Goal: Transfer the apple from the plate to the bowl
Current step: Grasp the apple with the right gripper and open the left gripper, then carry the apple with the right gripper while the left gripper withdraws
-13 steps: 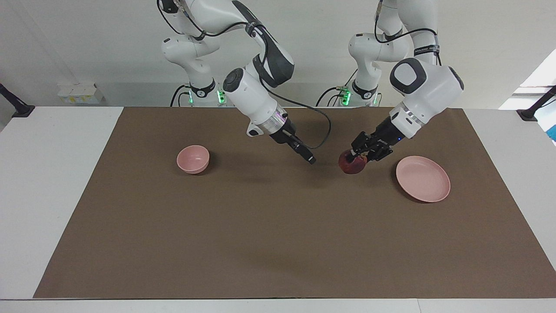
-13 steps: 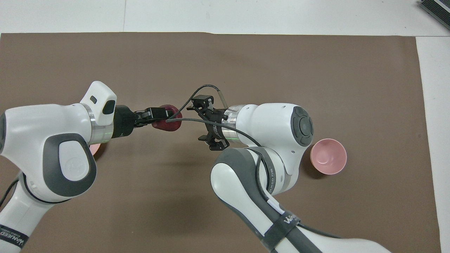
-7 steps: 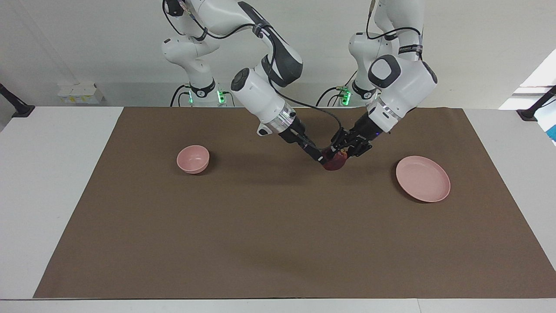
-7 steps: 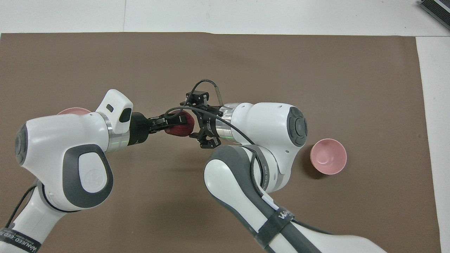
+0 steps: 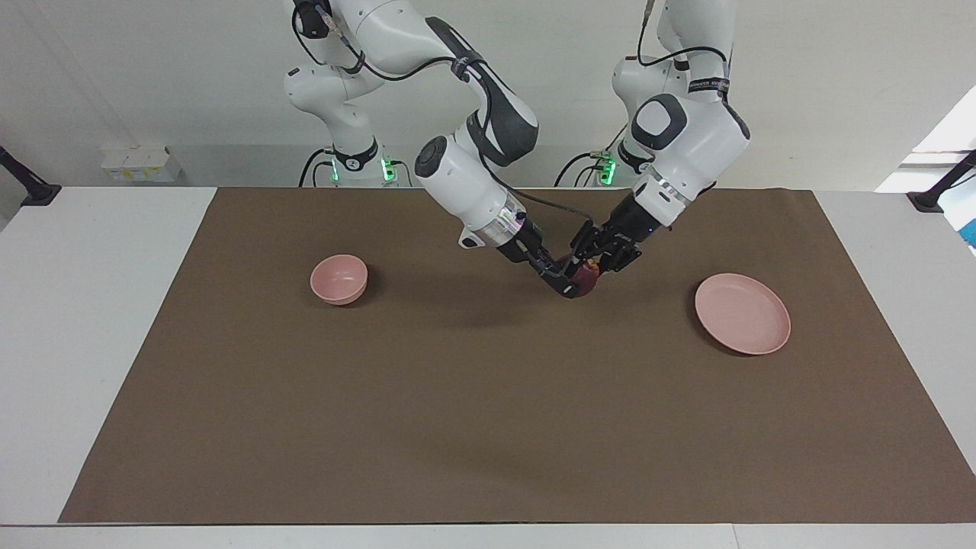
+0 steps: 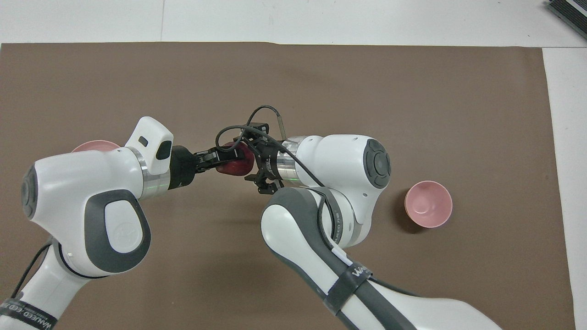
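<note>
The left pincer grips the apple above mid-desk; the right pincer touches it, its grip unclear. The left should release only once the right has clamped firmly.

Bright, even light from above, soft shadows under the arms, both views sharp and glare-free

- On the black strap around my left arm, low in the overhead view, white capitals seem to read "WANEED"; the smaller line under them I cannot read.
- On the black strap around my right arm, only the white letters "WAN" show.
- On the grey cover of my left arm, a round pressed emblem, not readable.
</note>
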